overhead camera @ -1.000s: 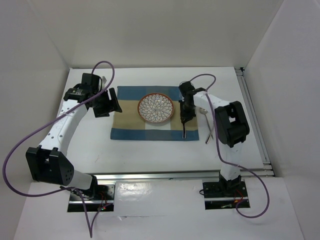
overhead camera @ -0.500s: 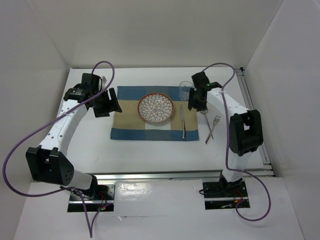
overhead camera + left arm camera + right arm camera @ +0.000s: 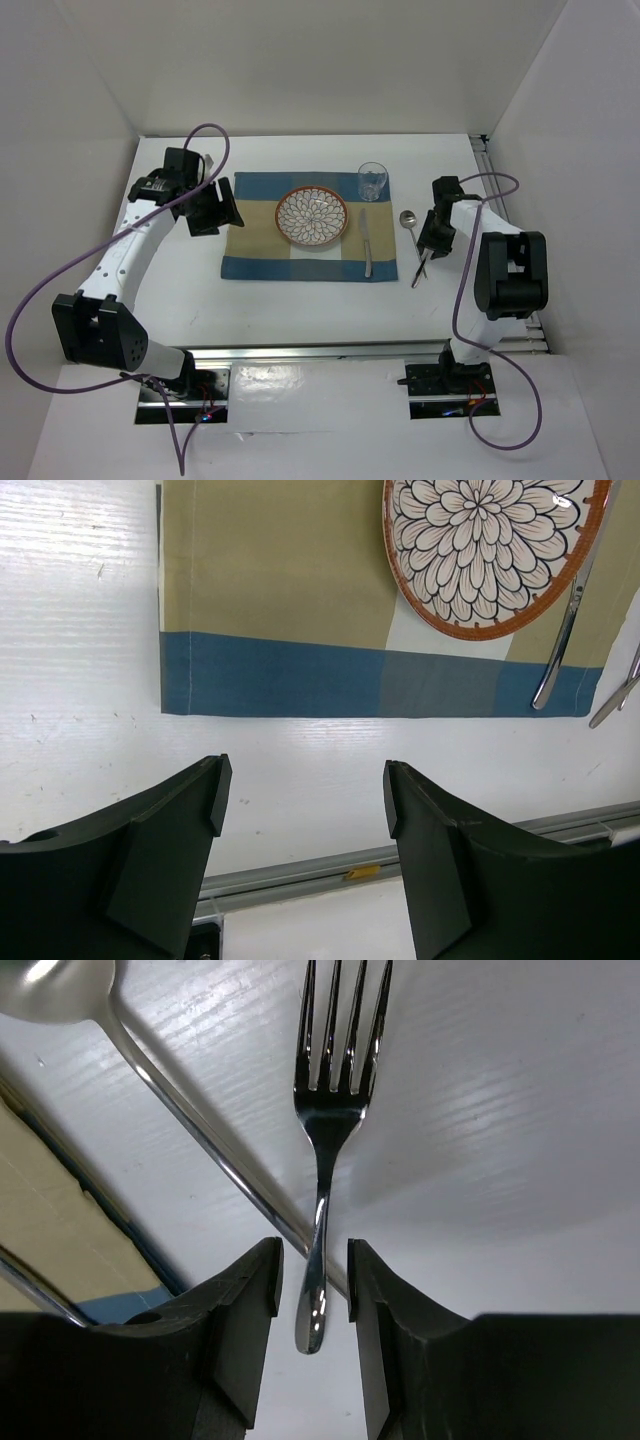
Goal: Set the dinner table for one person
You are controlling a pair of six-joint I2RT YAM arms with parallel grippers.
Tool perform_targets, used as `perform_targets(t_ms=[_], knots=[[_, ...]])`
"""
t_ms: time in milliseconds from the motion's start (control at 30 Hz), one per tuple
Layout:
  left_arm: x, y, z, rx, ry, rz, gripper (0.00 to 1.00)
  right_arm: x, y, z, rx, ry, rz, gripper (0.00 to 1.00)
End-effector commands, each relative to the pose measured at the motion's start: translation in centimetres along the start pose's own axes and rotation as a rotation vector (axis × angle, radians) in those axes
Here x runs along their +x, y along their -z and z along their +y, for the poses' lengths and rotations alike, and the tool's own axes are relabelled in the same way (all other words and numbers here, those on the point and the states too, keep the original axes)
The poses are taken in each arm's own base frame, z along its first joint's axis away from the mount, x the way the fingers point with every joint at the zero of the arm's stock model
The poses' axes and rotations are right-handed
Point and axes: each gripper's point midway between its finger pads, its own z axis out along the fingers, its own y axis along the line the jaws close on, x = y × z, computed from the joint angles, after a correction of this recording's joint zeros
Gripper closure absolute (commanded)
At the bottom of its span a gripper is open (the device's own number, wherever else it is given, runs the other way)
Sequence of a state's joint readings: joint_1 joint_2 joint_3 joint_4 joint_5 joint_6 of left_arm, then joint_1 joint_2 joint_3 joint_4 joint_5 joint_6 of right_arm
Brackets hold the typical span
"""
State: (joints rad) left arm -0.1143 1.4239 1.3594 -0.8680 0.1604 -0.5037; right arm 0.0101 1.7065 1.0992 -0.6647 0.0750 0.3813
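My right gripper (image 3: 312,1265), fingers part-spread and pinching nothing, straddles the handle of the fork (image 3: 328,1130). The fork's long axis runs straight ahead through the gap, tines pointing away from me, and its handle crosses that of the spoon (image 3: 45,985). Both lie on the dinner table (image 3: 300,310) directly beneath me, just off the right edge of the placemat (image 3: 250,245). My left gripper (image 3: 305,785) — spread wide, empty — hangs well apart, beyond the plate (image 3: 312,215), which is bare; the glass (image 3: 372,181) looks empty.
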Motion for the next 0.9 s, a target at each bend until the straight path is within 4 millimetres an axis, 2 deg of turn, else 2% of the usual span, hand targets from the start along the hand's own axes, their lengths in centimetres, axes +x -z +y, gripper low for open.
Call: perform_targets(t_ms=[0,67,233,367,533,800,867], knots=[[0.3,-0.4,0.3,-0.017,-0.001,0.010,0.21,-2.1,0.4,1.1,-0.066,-0.044,-0.088,0.57],[0.3,-0.4,0.1,-0.007,-0.001,0.014,0.21,-2.2,0.1,1.3,-0.076,-0.044,-0.086,0.57],[0.7,-0.5,0.1,-0.001,0.001,0.027,0.21,-2.9,-0.5,0.4,-0.066,-0.074,-0.092,0.58],[0.7,-0.5,0.1,-0.001,0.001,0.027,0.21,-3.0,-1.2,-0.2,-0.055,-0.091,-0.083,0.63],[1.0,-0.7,0.3,-0.005,0.003,0.035,0.21,-2.7,-1.7,-0.3,-0.051,-0.090,-0.074,0.63],[0.9,-0.7,0.4,-0.013,0.003,0.031,0.21,-0.9,-3.4,-0.8,-0.033,-0.088,-0.031,0.63],[0.9,-0.7,0.4,-0.013,0.003,0.031,0.21,-0.9,-3.4,-0.8,-0.033,-0.088,-0.031,0.66]])
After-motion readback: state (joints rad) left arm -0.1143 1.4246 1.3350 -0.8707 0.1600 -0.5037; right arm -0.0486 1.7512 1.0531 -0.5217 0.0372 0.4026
